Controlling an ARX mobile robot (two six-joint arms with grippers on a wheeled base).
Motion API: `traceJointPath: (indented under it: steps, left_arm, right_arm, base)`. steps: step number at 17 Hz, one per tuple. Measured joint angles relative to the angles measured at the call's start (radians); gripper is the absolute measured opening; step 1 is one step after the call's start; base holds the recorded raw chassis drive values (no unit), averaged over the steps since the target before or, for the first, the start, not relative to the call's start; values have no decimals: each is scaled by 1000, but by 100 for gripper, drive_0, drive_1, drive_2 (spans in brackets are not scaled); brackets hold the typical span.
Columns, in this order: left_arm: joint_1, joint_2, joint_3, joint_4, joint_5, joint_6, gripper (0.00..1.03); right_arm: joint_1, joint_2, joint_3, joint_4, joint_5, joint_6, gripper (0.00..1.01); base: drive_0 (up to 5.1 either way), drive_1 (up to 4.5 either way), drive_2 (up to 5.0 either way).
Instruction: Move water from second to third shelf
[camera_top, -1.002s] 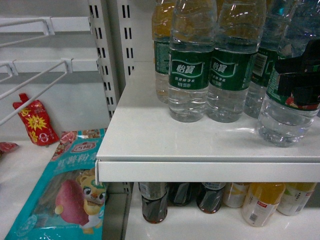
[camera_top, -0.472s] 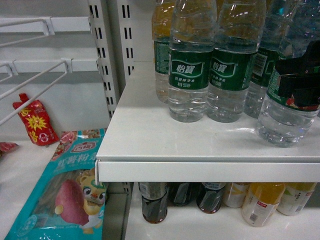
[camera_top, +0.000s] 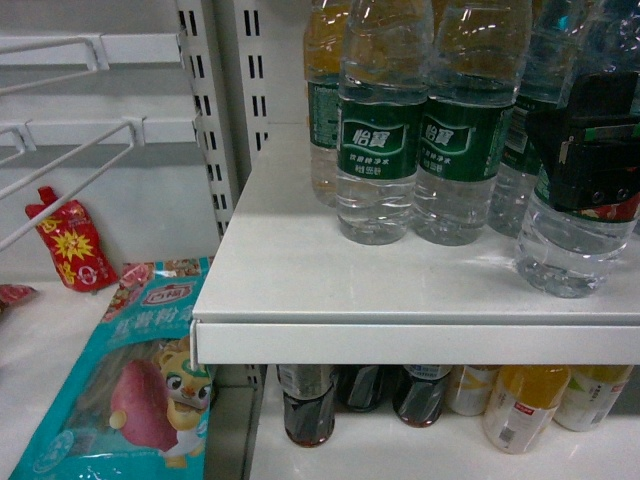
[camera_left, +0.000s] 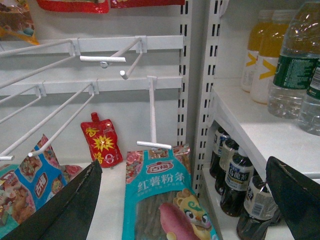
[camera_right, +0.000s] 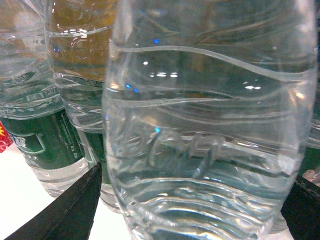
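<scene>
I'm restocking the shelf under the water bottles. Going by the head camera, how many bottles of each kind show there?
Dark plastic drink bottles with pale labels: 3
Yellow plastic juice bottles with white labels: 3
Total: 6

Even, cool store light — soft focus, glints on the water bottle (camera_right: 210, 125).

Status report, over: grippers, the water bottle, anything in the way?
Right gripper open around the water bottle, not clamped. Left gripper open, empty. Bottle standing on shelf. Neighbouring water bottles close on its left.
</scene>
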Motion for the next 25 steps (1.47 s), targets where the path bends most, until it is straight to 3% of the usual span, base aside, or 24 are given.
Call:
traceJointPath:
  steps: [8,11,19,24,25]
  left_arm:
    - [0,0,0,0,0,0,98]
    - [0,0,0,0,0,0,98]
    - [0,0,0,0,0,0,98]
    - [0,0,0,0,0,0,98]
    - [0,0,0,0,0,0,98]
  right_arm:
    - [-7,-83,0,-80,-20,0,98]
    - [-35,-394,-68,-294,-57,24,98]
    - [-126,-710,-89,-540,-89,43,98]
    - [-139,-747,-89,-566,-87,49,98]
    - [-135,-754,-97,-546,-59,43,95]
  base:
    - [0,0,0]
    - [0,0,0]
    - [0,0,0]
    - [0,0,0]
    - [0,0,0]
